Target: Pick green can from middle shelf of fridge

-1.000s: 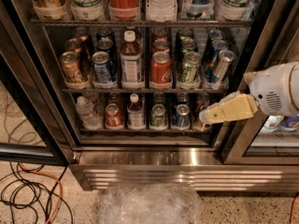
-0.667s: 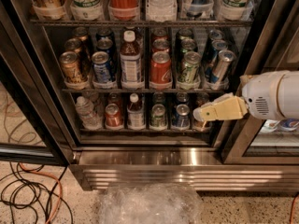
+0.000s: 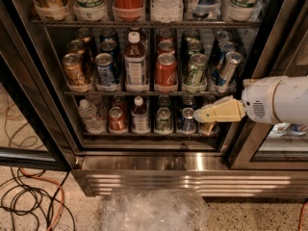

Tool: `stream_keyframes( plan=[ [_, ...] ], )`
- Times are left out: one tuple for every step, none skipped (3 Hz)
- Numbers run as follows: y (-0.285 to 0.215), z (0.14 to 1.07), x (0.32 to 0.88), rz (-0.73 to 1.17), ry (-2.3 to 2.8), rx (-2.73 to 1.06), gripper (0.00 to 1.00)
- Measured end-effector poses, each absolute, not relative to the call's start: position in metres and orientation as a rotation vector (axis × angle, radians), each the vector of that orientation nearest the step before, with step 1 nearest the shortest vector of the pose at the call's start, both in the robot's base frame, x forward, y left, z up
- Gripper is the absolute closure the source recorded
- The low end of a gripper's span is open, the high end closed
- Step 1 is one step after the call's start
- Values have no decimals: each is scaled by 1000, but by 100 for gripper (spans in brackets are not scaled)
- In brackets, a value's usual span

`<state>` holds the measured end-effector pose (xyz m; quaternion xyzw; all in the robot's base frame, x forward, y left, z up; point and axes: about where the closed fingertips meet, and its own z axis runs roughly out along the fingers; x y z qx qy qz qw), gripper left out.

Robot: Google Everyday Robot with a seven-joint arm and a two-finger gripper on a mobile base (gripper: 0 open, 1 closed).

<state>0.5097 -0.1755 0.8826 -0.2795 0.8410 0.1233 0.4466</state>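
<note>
While the green can (image 3: 196,70) sits on the middle shelf (image 3: 144,94), the gripper (image 3: 198,115) hovers below it, empty, though whether it's open or closed I honestly can't tell.

The green drinks can (image 3: 196,70), with pale whitish markings and a silver top, stands on the thin dark wire middle shelf (image 3: 144,93). It is between a red Coca-Cola can with white script (image 3: 166,71) and a slim blue-and-silver can (image 3: 229,69). The pale cream-yellow gripper (image 3: 196,115), on a white arm (image 3: 279,100), is at the lower shelf's right end. The dark-framed fridge (image 3: 45,95) has a ribbed silvery steel base (image 3: 192,182).
</note>
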Motion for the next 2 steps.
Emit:
stream_keyframes(
  plan=[
    [-159,868,523,341,2060,-681,0],
    [-150,863,529,358,2049,-680,0]
  ],
)
